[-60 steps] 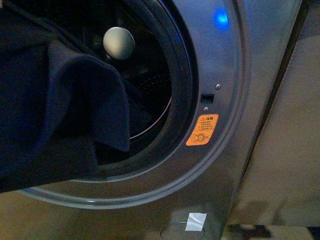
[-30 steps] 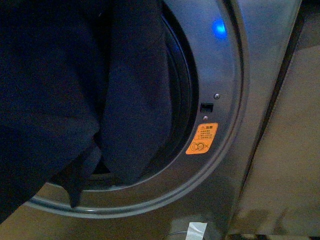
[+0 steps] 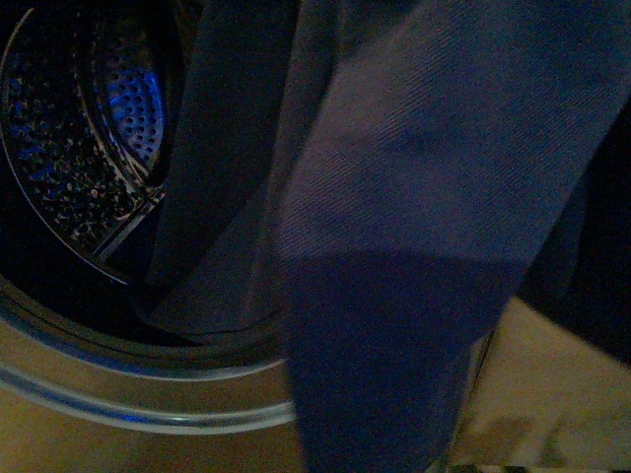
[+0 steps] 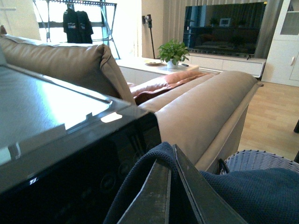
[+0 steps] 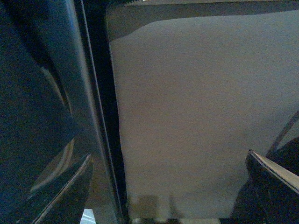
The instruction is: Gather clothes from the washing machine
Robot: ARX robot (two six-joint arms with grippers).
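Across the washing machine (image 3: 118,394) the dark cloth has swung to the right since a moment ago, so the orange sticker and blue lamp are now hidden and the perforated drum (image 3: 89,168) is bare on the left. The clothes (image 3: 414,197) hang in long folds in front of the porthole and fill most of the front view. One fold appears to trail over the lower porthole rim (image 3: 197,340), so the garment does not look fully out. That fold is probably the main risk, since it may catch or drag on the rim as the cloth is pulled away and tug the fabric out of the grip. The cloth also blocks the body camera, so any move toward the drop point would be made almost blind. In the left wrist view the sofa (image 4: 205,112) stands close beside the wicker basket (image 4: 261,161), and a swinging hem could land on the sofa arm or the floor instead. The left gripper (image 4: 169,191) has its fingers pressed together on a pinch of the navy fabric, which drapes over them; so small a bite could slip under the garment's weight. The right gripper (image 5: 170,186) is spread wide and empty beside the washer, giving no support.
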